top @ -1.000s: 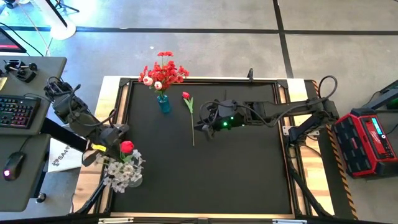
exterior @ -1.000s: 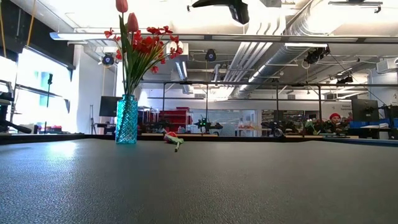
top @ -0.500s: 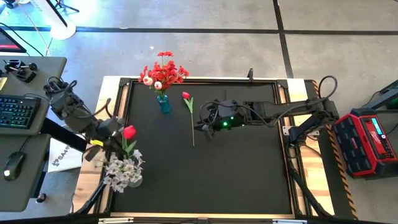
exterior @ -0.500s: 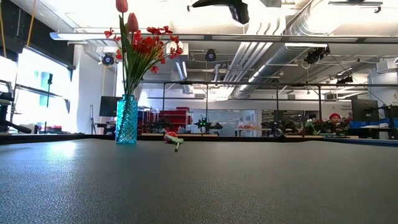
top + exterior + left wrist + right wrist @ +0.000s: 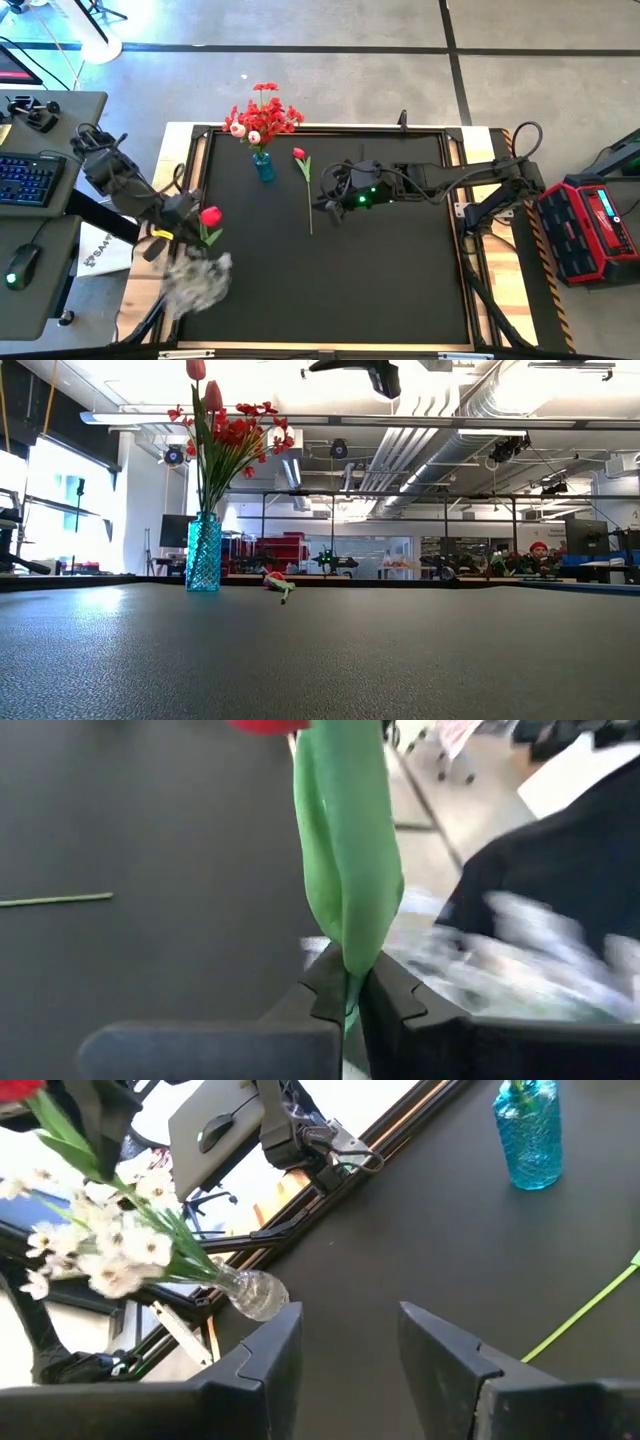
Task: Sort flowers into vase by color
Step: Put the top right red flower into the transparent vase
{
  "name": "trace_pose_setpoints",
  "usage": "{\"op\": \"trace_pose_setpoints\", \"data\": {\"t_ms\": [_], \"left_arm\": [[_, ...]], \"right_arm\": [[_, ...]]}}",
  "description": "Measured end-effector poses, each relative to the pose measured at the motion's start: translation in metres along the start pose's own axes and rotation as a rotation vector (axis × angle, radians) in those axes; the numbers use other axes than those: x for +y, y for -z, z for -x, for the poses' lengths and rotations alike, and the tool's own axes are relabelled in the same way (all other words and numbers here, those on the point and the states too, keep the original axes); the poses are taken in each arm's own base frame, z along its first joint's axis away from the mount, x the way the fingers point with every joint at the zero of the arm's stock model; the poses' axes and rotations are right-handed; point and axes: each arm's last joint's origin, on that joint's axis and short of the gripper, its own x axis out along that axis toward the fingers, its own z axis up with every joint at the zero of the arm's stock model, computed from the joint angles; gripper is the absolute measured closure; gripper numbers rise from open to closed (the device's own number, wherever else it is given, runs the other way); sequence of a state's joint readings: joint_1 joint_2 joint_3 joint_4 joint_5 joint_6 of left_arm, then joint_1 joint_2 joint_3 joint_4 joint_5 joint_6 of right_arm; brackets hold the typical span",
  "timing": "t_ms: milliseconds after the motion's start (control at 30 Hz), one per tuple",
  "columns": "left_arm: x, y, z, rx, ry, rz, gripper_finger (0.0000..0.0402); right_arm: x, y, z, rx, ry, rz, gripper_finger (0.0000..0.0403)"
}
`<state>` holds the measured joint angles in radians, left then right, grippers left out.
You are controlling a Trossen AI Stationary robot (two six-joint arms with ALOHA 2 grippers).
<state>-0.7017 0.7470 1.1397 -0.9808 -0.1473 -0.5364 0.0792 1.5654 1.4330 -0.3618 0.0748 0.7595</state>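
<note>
red tulip (image 5: 209, 215) clamped in left gripper (image 5: 345, 992), pulled up from clear vase (image 5: 252, 1294); white sprays (image 5: 195, 283) tipped sideways; spill risk judged; right gripper (image 5: 345, 1342) apart, idle.

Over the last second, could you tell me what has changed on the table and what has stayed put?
The left gripper, shut on the red tulip, has lifted it up out of the white flowers and drawn it toward the table's middle. The clear vase of white flowers is tipping over. The right gripper, the loose tulip and the blue vase have not moved.
</note>
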Motion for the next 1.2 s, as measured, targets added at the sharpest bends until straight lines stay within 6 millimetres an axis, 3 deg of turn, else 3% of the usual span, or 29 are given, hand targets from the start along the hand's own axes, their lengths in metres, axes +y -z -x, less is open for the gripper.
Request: {"op": "trace_pose_setpoints", "data": {"t_ms": [200, 333, 800, 900, 1200], "left_arm": [[0.000, 0.003, -0.006, 0.061, -0.025, -0.068, 0.0357], [0.007, 0.006, -0.004, 0.048, -0.161, -0.079, 0.0336], [0.006, 0.001, -0.004, -0.019, -0.199, -0.142, 0.0384], [0.007, -0.001, -0.002, -0.036, -0.230, -0.139, 0.0391], [0.005, -0.010, 0.008, -0.105, -0.261, -0.089, 0.0401]], "right_arm": [[0.000, 0.001, 0.000, 0.018, -0.007, 0.008, 0.0253], [-0.002, 0.000, 0.000, 0.021, 0.002, 0.007, 0.0253], [-0.003, 0.000, 0.000, 0.017, 0.007, 0.021, 0.0253], [0.001, 0.008, -0.011, 0.032, 0.005, 0.099, 0.0253], [0.017, 0.049, -0.071, 0.034, -0.088, 0.284, 0.0253]]}}
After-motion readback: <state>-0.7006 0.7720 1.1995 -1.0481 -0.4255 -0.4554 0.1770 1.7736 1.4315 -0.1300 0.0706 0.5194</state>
